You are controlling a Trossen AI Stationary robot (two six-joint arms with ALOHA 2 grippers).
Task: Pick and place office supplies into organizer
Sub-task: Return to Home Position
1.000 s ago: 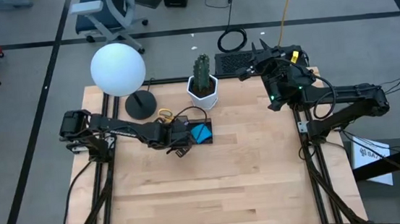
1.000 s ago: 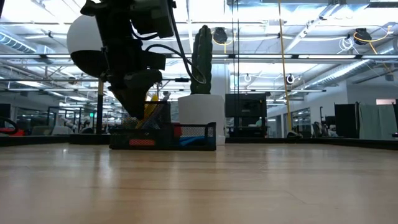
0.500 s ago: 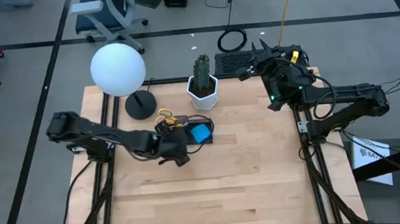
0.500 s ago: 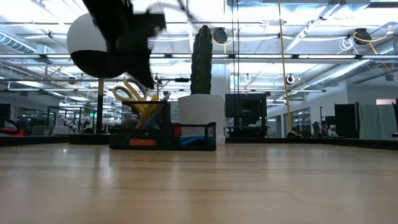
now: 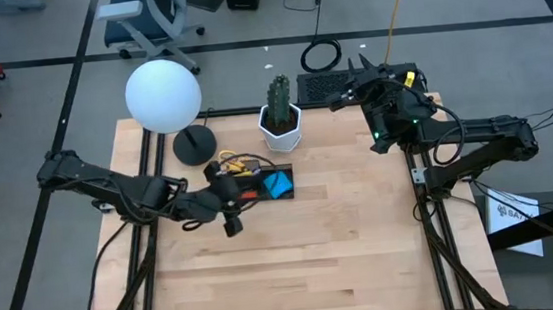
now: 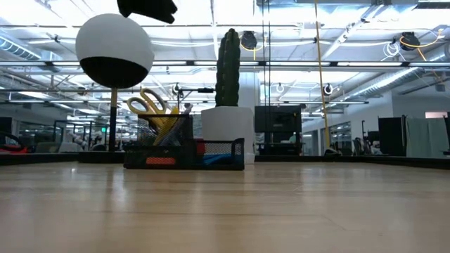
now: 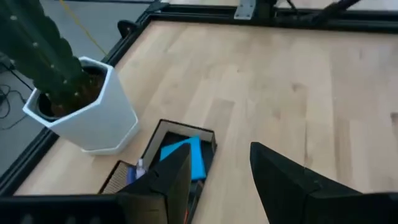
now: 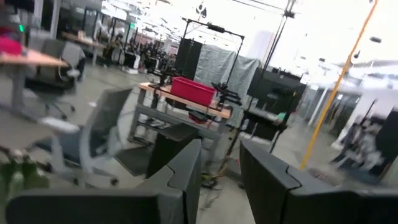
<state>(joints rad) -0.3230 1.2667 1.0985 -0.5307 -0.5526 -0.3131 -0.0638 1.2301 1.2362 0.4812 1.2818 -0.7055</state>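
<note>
The black organizer (image 5: 259, 183) sits on the table in front of the cactus pot. Yellow-handled scissors (image 6: 151, 109) stand blades down in its tall mesh cup, with the handles (image 5: 229, 162) sticking out above. A blue sticky-note pad (image 7: 186, 157) lies in a low compartment. My left gripper (image 5: 229, 204) hovers high over the table, near and left of the organizer. It is open (image 7: 217, 180) and nothing is between its fingers. My right gripper (image 5: 344, 95) is raised at the far right and open (image 8: 221, 171), pointing out into the room.
A white hexagonal cactus pot (image 5: 281, 124) stands just behind the organizer. A lamp with a white globe (image 5: 163, 95) and a round black base (image 5: 193, 144) is at the far left. A black keyboard (image 5: 323, 89) lies under the right arm. Bare wood spreads across the near half.
My left gripper has risen from the organizer's cup. It has tipped from pointing down to a shallower slant. The scissors stay standing in the cup, handles up. My right arm has kept still.
</note>
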